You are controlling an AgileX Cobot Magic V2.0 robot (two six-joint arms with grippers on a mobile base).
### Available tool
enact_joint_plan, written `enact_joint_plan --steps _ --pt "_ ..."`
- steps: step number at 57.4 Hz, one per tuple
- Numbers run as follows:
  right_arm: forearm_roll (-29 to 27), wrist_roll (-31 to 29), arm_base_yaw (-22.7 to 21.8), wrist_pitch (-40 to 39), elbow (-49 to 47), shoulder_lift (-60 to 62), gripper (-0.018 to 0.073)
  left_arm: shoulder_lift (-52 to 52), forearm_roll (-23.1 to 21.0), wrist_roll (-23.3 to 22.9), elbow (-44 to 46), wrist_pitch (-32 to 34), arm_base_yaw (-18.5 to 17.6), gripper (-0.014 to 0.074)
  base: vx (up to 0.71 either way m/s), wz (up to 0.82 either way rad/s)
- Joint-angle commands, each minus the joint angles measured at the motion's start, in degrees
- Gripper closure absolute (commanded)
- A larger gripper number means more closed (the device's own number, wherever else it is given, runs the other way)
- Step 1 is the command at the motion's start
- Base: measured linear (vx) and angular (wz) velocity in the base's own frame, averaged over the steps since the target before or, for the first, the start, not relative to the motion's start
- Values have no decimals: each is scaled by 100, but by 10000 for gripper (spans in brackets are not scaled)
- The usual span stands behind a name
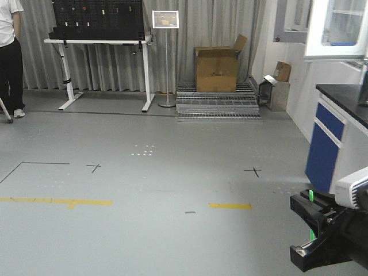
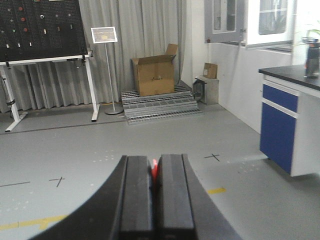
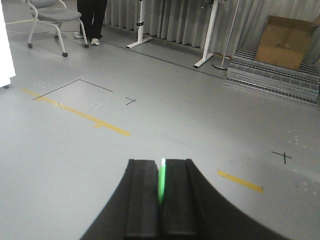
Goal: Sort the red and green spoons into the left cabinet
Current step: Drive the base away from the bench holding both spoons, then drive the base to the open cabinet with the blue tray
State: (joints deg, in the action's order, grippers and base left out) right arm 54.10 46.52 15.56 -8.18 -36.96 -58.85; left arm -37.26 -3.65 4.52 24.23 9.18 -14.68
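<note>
While left gripper (image 2: 155, 161) pinches red spoon (image 2: 154, 170), right gripper (image 3: 161, 163) pinches green spoon (image 3: 161, 181)

The left gripper (image 2: 155, 161) has its two flat black fingers (image 2: 137, 200) pressed almost together, pinching a thin bright red plastic spoon (image 2: 154, 171) and aimed forward. The right gripper (image 3: 161, 162) clamps a slim bright green plastic spoon (image 3: 161, 182) between matching black fingers (image 3: 142, 200). The front view shows the right arm (image 1: 345, 236) entering at the lower right corner, with a white wrist segment (image 1: 356, 192).
</note>
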Motion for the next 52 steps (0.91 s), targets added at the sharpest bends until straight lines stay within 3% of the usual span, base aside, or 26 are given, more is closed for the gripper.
enact_joint_plan --steps 1,52 --pt "-54 17 -21 -262 -154 95 565 21 -46 -31 154 497 -20 603 80 14" --pt "-54 17 -21 -264 -154 95 565 21 -46 -31 154 495 -20 603 78 13"
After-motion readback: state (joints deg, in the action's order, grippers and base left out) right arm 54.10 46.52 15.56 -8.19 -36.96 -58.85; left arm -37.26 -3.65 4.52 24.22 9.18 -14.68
